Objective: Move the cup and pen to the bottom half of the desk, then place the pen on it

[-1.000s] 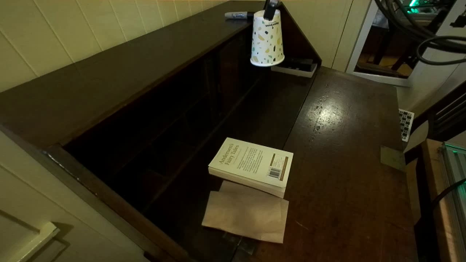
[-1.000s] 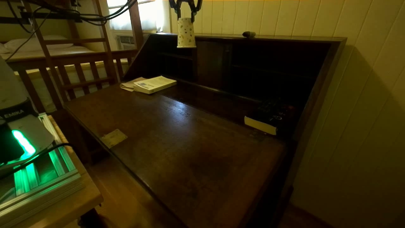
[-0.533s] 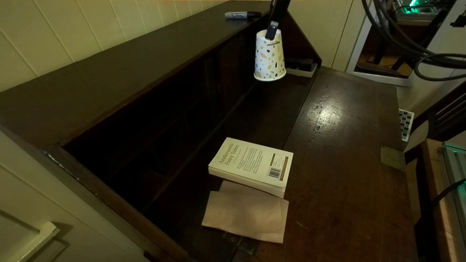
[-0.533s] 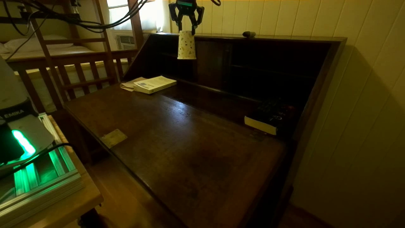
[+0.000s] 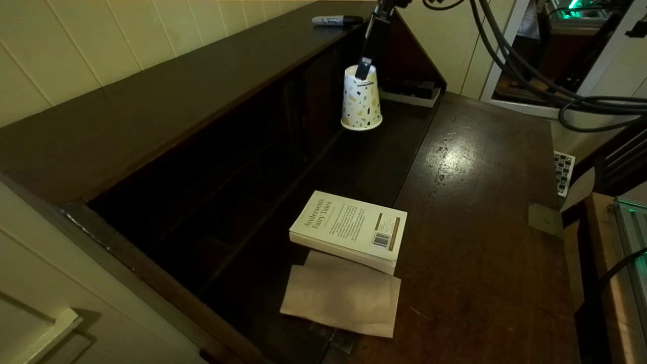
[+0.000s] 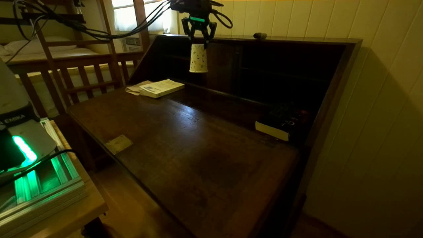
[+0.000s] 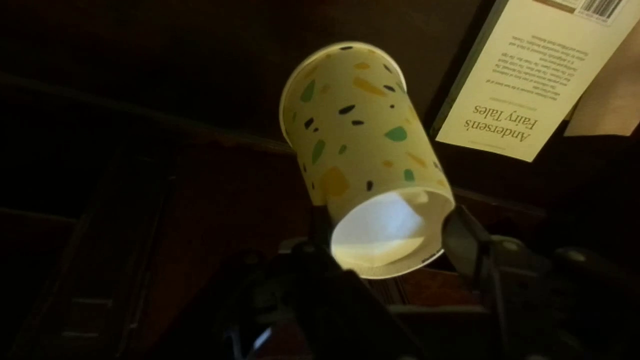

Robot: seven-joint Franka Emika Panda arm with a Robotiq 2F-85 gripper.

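Cup [image 5: 362,101] aloft: a dark wooden desk [image 5: 490,227] fills the scene, its flat lower surface opening toward 4 o'clock from the cup in an exterior view. On that surface, at the cup's 6 o'clock there, lies a white paperback [image 5: 354,227] of Andersen's Fairy Tales. Overhead, the end effector [image 6: 199,45] pinches the cup's narrow end, a finger to either side. The speckled cup hangs straight beneath it, at 6 o'clock in both exterior views, wide rim downward, long axis near upright, in front of the cubbyholes [image 6: 287,76] and apart from the desk. That vertical line likely decides the coming move: a lowering that should bring the rim down flat. Smallest of all, the grey-and-black pen [image 5: 337,20] lies on the top ledge [image 5: 217,76], its axis from 9 to 3 o'clock, at the end effector's 11 o'clock in an exterior view, not yet fetched.
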